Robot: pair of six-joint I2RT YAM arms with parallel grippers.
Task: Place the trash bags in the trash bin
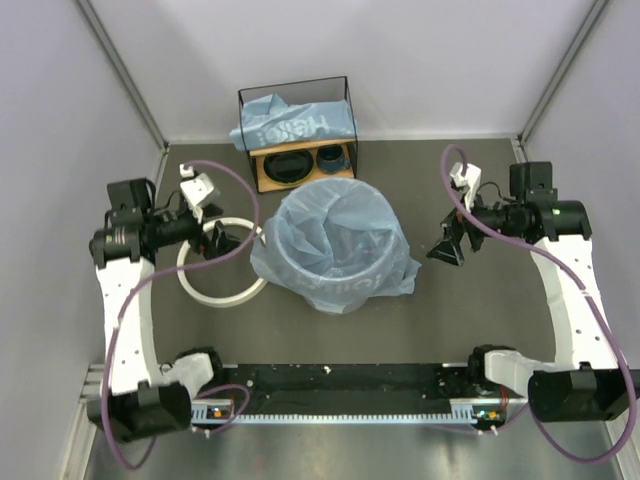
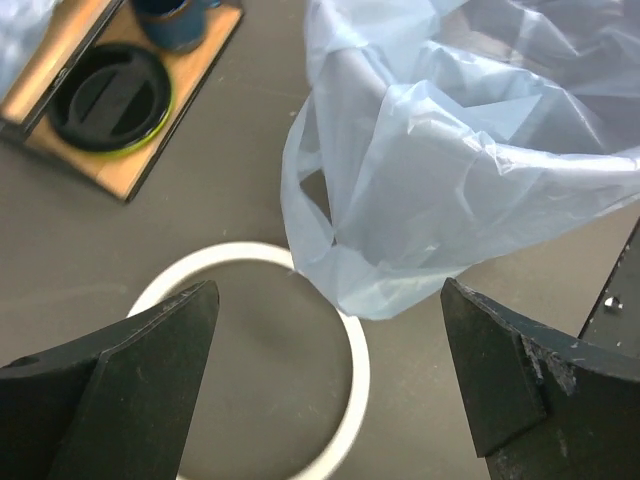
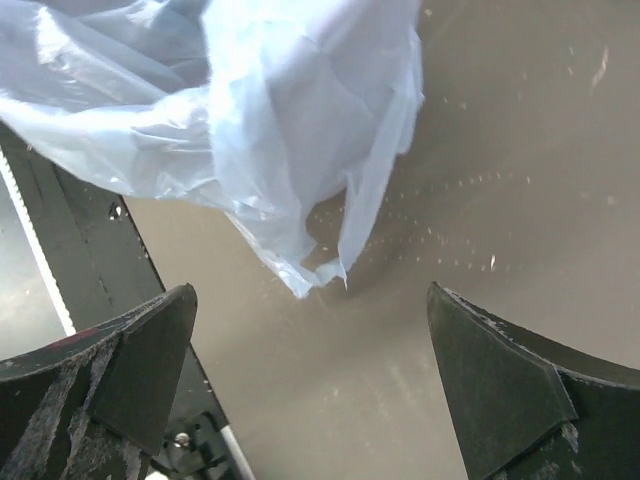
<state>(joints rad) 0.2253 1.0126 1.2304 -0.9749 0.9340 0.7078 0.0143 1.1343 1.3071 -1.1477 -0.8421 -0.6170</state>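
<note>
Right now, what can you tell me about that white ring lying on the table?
The white ring is a thick, smooth hoop, plastic-looking. It lies flat on the dark table, just left of the trash bin, off it. The blue trash bag hangs its hem over the ring's edge; contact is unclear. The open left end effector hovers over it.

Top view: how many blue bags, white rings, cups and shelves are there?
Blue bags: 2
White rings: 1
Cups: 1
Shelves: 1
Total: 5
</note>
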